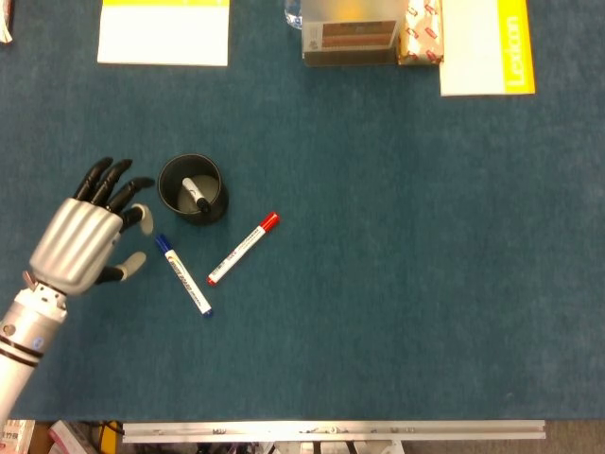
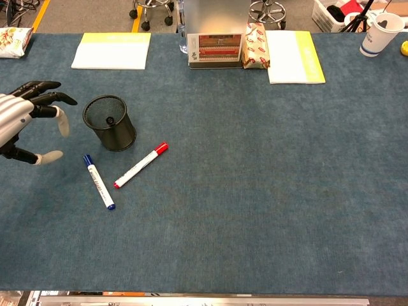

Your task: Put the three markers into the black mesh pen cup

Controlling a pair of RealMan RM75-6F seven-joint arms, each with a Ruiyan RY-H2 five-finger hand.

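From the head view, our left hand (image 1: 80,241) hovers over the blue bench (image 1: 397,284) just left of the black mesh pen cup (image 1: 193,188), its fingers (image 1: 112,178) spread apart and holding nothing. One marker (image 1: 197,194) stands inside the cup, white body and black cap showing at the mouth. The blue-capped marker (image 1: 183,275) lies loose below the cup, near the hand but apart from it, and the red-capped marker (image 1: 243,248) lies at a slant to its right, cap pointing up and away. We judge the task a third done, with the second marker the step in hand; the next move calls for bringing the open hand down over the blue-capped marker, closing on its barrel and lifting it above the cup's mouth. Our right hand does not appear here.

From the chest view, the left hand (image 2: 22,121) is cut off by the frame's left edge, so we see only part of the silver hand body, the dark fingers (image 2: 44,97) and their pale tips, open and empty. The cup (image 2: 109,122) stands upright, and the marker inside is only a dim shape through the mesh. The blue-capped marker (image 2: 99,182) and the red-capped marker (image 2: 140,164) lie near each other without touching. At the far edge sit a yellow-edged pad (image 2: 111,51), a box (image 2: 215,46) and a paper cup (image 2: 379,33); their print is too small to read. The right hand is absent here too.
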